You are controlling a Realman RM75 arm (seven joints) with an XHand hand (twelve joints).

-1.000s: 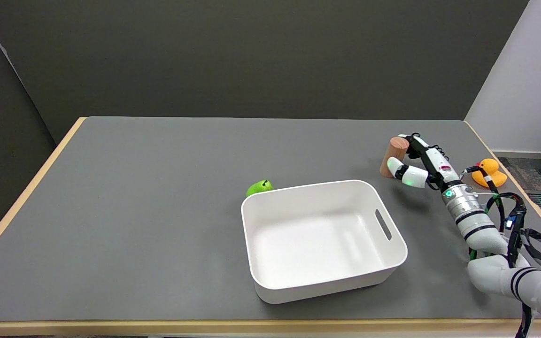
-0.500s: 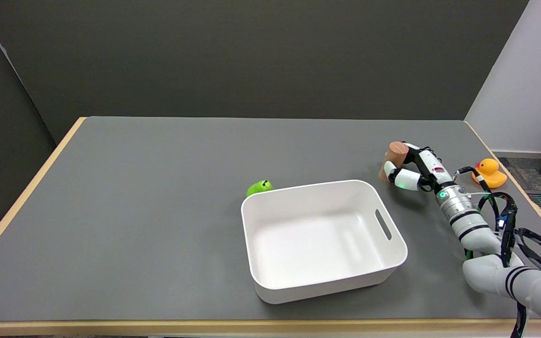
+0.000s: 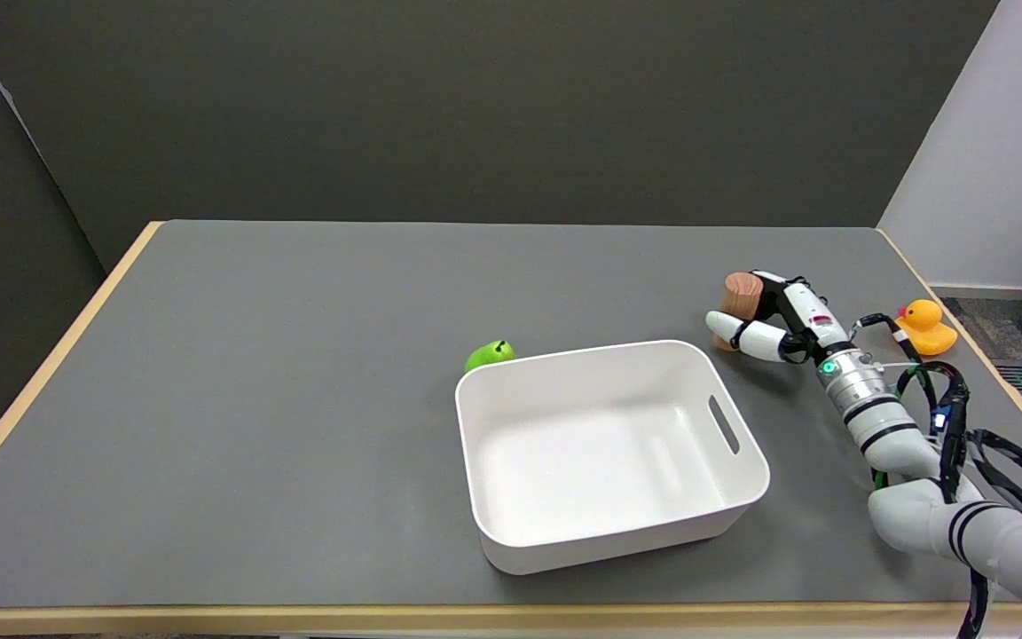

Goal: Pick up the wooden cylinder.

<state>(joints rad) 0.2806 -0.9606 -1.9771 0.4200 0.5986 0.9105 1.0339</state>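
The wooden cylinder (image 3: pixel 741 297) stands on the grey worktop (image 3: pixel 298 373) toward its far right, at about two o'clock from the white bin (image 3: pixel 746 497) and a little beyond the bin's far right corner. The right hand (image 3: pixel 768 321) reaches in from the lower right along its white arm and is wrapped around the cylinder: a white finger (image 3: pixel 735 325) crosses low in front of the wood on the near side, while the black-and-white body of the hand lies against its right flank, so the cylinder sits between them and the hand grips it. The round top face of the cylinder shows pale and uncovered above the fingers. Whether its base touches the worktop or is just clear of it cannot be told from this angle, though the lower edge shows below the finger. A yellow rubber duck (image 3: pixel 925 326) sits at three o'clock from the cylinder, near the worktop's right edge and apart from the hand, with black cables from the arm looping between them. A green toy (image 3: pixel 490 354) rests just outside the bin's far left corner, at about eleven o'clock from the bin's centre, well apart from the cylinder. The bin has a slot handle in its right wall and lies open side up.
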